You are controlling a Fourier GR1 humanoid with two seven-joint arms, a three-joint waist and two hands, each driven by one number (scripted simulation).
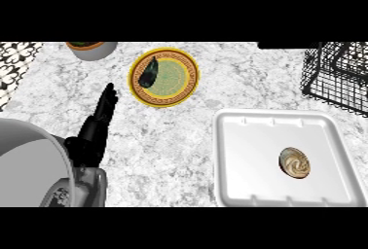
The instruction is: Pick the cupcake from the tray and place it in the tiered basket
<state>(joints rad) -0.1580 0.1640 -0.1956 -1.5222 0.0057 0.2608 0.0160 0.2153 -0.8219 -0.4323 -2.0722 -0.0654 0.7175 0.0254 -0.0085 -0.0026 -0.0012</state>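
The cupcake [295, 162], seen from above as a small tan swirl, sits in the right half of the white tray [244, 146] at the lower right. The black wire tiered basket [336, 73] stands at the upper right, cut off by the view's edge. My left hand [101, 116] rises at the left with its fingers straight and pointing up, well away from the tray and holding nothing. My right hand does not show.
A yellow patterned plate [173, 80] with a dark elongated item [151, 72] on its left side lies at the upper middle. A grey bowl or pot [93, 49] is at the top left. A large grey rounded body part [28, 160] fills the lower left.
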